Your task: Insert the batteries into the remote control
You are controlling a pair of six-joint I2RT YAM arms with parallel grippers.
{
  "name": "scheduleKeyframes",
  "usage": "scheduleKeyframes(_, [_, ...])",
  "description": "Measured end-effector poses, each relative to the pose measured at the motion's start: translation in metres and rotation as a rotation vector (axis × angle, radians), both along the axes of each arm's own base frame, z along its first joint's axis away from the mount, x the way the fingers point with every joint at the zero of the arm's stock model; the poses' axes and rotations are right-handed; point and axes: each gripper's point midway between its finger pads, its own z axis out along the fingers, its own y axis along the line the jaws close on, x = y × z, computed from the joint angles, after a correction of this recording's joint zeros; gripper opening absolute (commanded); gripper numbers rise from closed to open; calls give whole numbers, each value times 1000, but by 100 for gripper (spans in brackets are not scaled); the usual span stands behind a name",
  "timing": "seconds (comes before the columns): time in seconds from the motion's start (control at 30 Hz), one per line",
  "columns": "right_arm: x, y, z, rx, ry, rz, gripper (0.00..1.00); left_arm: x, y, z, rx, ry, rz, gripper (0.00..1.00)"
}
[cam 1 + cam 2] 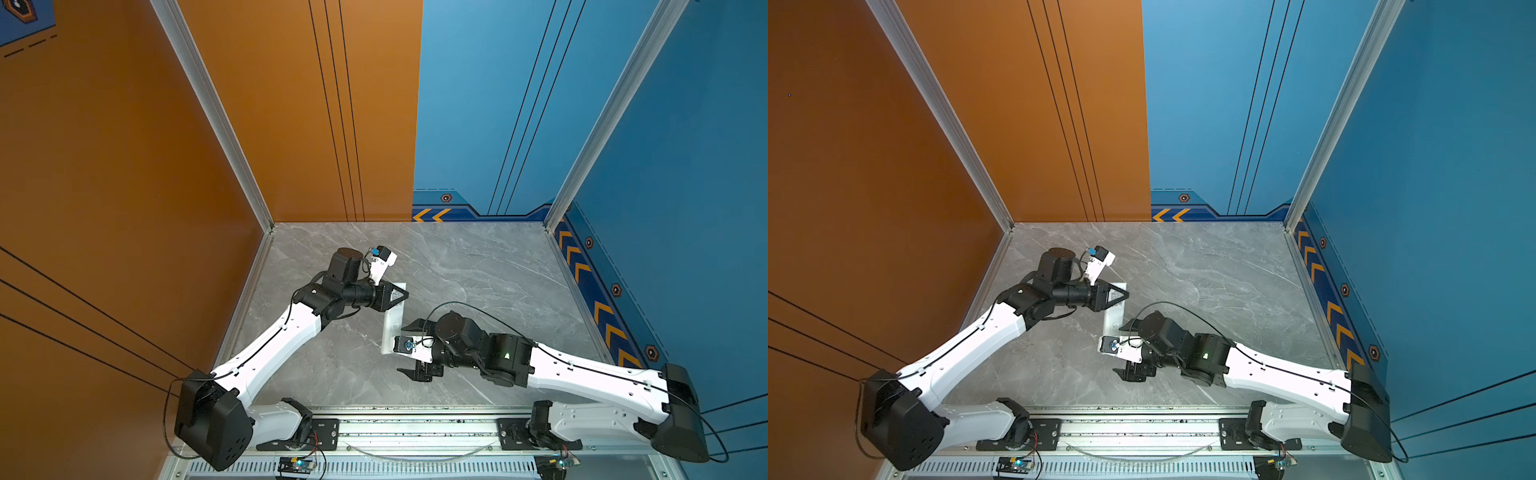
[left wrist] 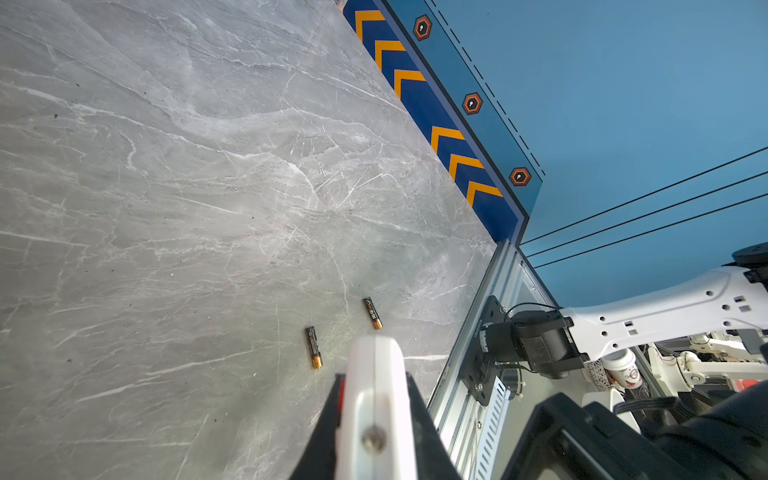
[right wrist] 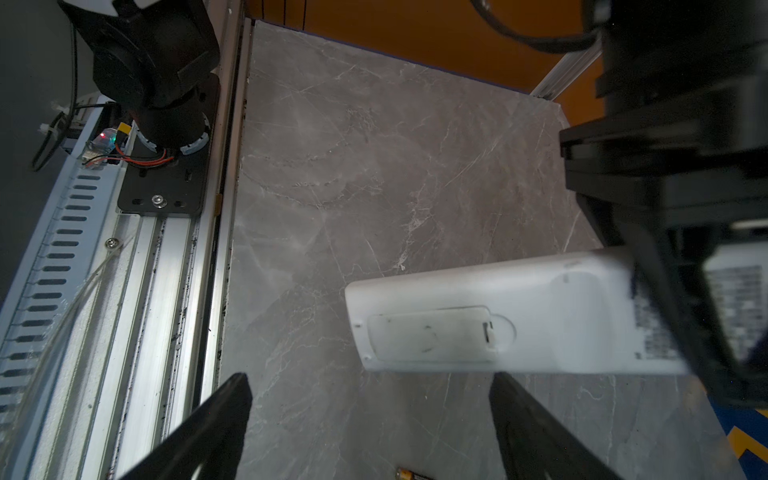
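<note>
Two batteries (image 2: pixel 313 347) (image 2: pixel 372 313) lie flat on the grey bench (image 2: pixel 166 208); they are near each other but not touching; each is dark with a gold end. They sit close to the silver rail (image 3: pixel 178 291) at the front edge of the bench; in both top views the right arm hides them.

The left claw (image 2: pixel 374 376) is squeezed tight on the remote control (image 2: pixel 376 415); its black fingers (image 2: pixel 328 415) press on the two flat sides of the long white bar. In both top views this claw (image 1: pixel 403 296) (image 1: pixel 1124 295) grips the remote control (image 1: pixel 392 324) (image 1: pixel 1112 318) near its far end; the rest of the bar points toward the right arm. The bar does not touch the bench.

The right wrist view shows the plain white back of the remote control (image 3: pixel 561 299); the battery lid (image 3: pixel 432 332) is shut on it.

The right claw (image 3: pixel 370 376) is wide open and holds nothing; its two black fingers (image 3: pixel 232 399) stand far apart. The end of the white bar is just past the fingertips, not between them; the gold end of one battery (image 3: pixel 409 473) peeks in at the edge of that view.
</note>
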Motion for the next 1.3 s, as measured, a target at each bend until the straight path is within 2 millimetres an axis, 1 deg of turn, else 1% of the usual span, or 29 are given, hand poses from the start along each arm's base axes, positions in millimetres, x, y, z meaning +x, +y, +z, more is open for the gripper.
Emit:
scheduleKeyframes(0.13, [4,2,-1,0,-10,-13,89,0,-1,0,0,0,-2,0])
scheduleKeyframes(0.37, [8,9,-12,-26,-8,-16,89,-1,-1,0,0,0,-3,0])
scheduleKeyframes(0.57, [10,12,-7,-13,-20,-12,89,-2,-2,0,0,0,-6,0])
scheduleKeyframes(0.87, [12,16,-5,-9,-28,-10,89,-2,-2,0,0,-1,-7,0])
scheduleKeyframes(1.3, [14,18,-10,-18,-23,-12,88,-2,-2,0,-1,0,-7,0])
